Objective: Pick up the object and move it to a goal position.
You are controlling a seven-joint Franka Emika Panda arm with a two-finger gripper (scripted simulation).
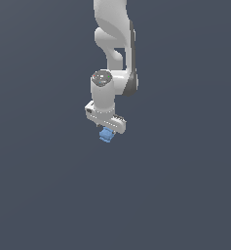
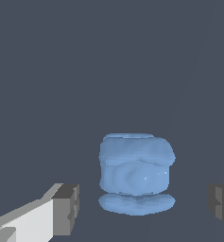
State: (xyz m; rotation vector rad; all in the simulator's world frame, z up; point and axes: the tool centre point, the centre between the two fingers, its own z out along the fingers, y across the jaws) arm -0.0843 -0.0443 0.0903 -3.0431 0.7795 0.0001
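Claw over the blue lump

The gripper (image 2: 142, 208) stands with its fingers (image 2: 66, 209) spread wide — neither touching the lumpy light-blue object (image 2: 136, 172), which sits between them; beyond, the white arm (image 1: 114, 46) rises against plain grey.

A plain dark slate-grey surface (image 1: 44, 195) fills both of my views, uniform and unmarked from one edge to the other.
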